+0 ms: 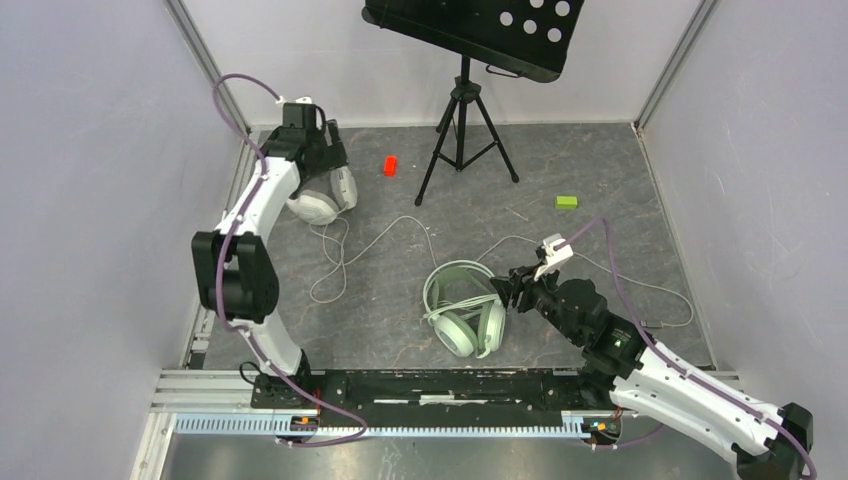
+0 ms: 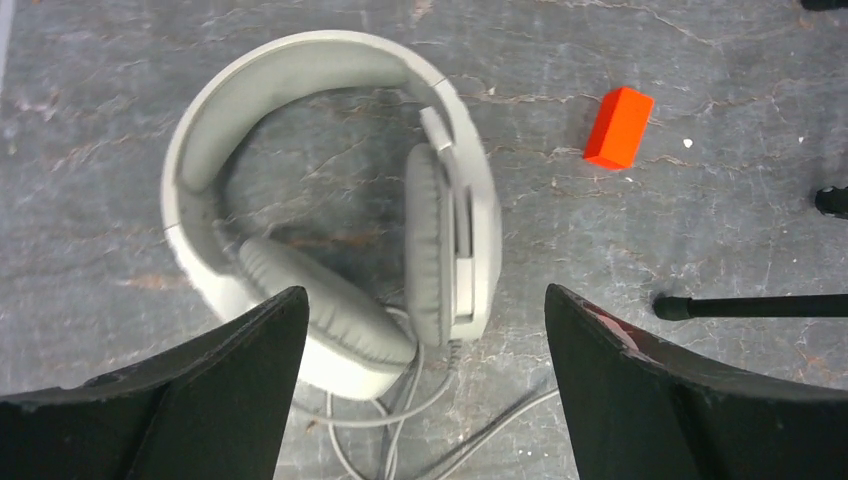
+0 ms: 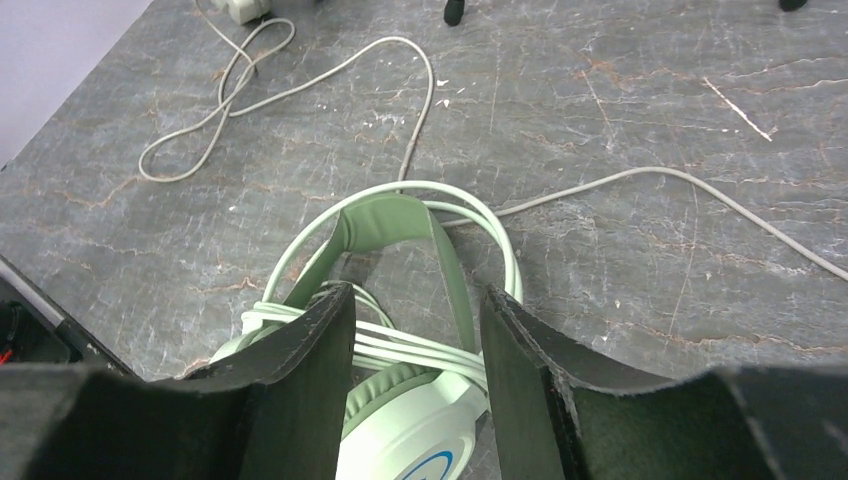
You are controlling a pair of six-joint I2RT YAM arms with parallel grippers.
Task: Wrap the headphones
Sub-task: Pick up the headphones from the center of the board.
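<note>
Left pincer (image 2: pixel 425 292): hangs over the far left corner of the bench (image 1: pixel 600 160), jaws wide open, gripping nothing.
White-grey headphones (image 2: pixel 300 70): lie flat on the bench right under the left pincer, with the band curving away from it and the two ear cushions nearest its fingers; in the wrist view the fingers stand either side of the cushions and do not touch them.
Loose cable (image 1: pixel 340 260): runs from the white-grey headphones toward the middle of the bench in slack loops, unwound.
Red block (image 1: pixel 390 165): just to the right of the white-grey headphones, apart from them.
Tripod stand (image 1: pixel 462 120): at the far middle, its legs spread on the bench.
Mint-green headphones (image 1: pixel 462 305): lie near the middle at the near edge, with several turns of pale cable across the band and cups.
Right pincer (image 3: pixel 415 295): just to the right of the mint-green headphones, jaws partly apart above the wound turns, nothing seen clamped between them.
Green block (image 1: pixel 566 202): far right of centre, well apart from both headsets.
Trailing cable (image 3: pixel 680 175): leaves the mint-green headphones and lies across the bench to the right.
</note>
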